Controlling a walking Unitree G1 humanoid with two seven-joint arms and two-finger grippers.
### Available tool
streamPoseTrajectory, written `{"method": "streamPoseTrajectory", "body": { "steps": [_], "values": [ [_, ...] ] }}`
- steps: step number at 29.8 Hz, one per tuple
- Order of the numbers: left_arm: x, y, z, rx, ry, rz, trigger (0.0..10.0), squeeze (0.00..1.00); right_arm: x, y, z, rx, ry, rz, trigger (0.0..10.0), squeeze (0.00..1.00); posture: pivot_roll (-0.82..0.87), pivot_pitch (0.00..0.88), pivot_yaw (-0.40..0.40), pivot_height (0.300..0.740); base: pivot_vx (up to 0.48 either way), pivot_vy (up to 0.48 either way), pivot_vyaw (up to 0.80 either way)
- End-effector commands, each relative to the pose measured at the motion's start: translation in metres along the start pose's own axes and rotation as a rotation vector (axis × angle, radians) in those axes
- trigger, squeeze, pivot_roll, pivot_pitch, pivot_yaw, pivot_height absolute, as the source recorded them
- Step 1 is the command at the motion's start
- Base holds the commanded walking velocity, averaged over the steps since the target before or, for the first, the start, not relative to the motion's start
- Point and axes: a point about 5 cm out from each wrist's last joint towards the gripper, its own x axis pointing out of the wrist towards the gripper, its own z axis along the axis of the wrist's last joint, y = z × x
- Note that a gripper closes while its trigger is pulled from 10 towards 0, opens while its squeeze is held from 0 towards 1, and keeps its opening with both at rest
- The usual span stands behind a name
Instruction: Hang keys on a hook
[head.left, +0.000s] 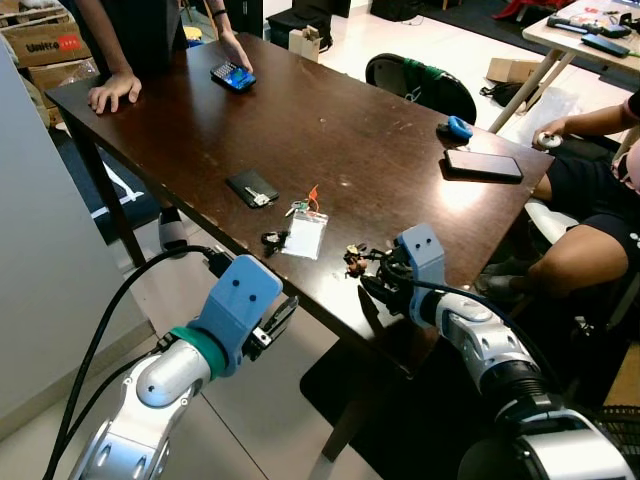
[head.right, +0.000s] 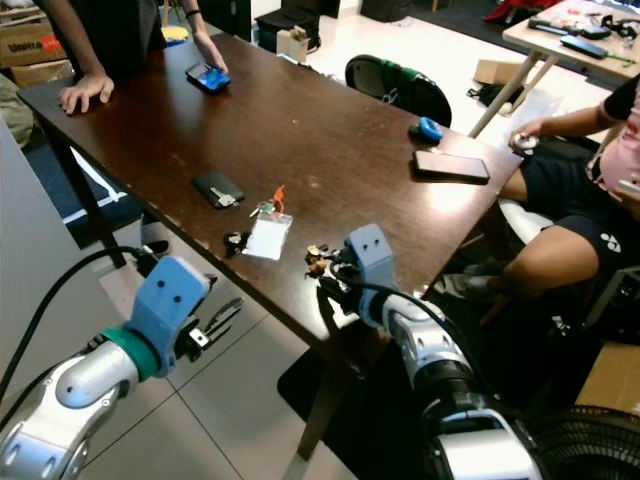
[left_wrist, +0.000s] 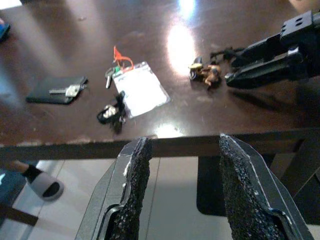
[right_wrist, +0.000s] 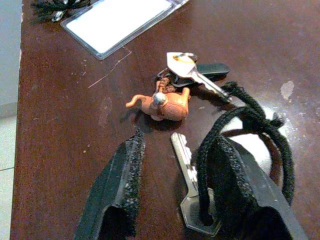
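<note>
Black cord of the keys (right_wrist: 252, 125) loops over one finger of right gripper (right_wrist: 172, 190); silver key lies betw. the fingers, long axis roughly along them, orange charm (right_wrist: 165, 104) just ahead of tips. Fingers spread apart, nothing clamped yet. R arm reaches low over table (head.left: 300, 120) edge, far nearer. Left gripper (left_wrist: 182, 187) spread wide, empty, hovers off the edge, well short of the keys.

You get bright, even indoor light. Overhead glare pools on the dark table (head.left: 330, 130) near the phone (head.left: 483, 164). Right wrist view is sharp at the keys (right_wrist: 185, 82); in the left one the keys blur slightly.
</note>
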Motion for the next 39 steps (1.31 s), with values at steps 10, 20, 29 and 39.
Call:
{"method": "streamPoseTrajectory", "body": {
  "steps": [10,20,29,39],
  "values": [
    [-0.001,-0.002,-0.002,-0.014,0.013,-0.003,10.0,0.0,-0.009,-0.013,-0.01,0.014,0.007,-0.05,0.0,0.0,0.11,0.165,0.027,0.74,0.0,0.0,0.0],
    [0.004,0.004,0.001,-0.013,-0.002,0.032,10.0,0.0,-0.022,-0.019,0.017,0.044,-0.209,-0.076,0.0,0.0,0.08,0.14,0.026,0.74,0.0,0.0,0.0],
    [0.015,0.025,0.007,-0.047,-0.027,0.197,10.0,0.0,-0.043,0.002,0.103,0.099,-0.714,-0.081,10.0,0.0,0.07,0.106,0.032,0.74,0.0,0.0,0.0],
    [0.02,0.036,0.009,-0.053,-0.053,0.33,10.0,0.0,-0.045,0.015,0.111,0.098,-0.791,-0.169,10.0,0.0,0.08,0.052,0.022,0.74,0.0,0.0,0.0]
  ]
}}
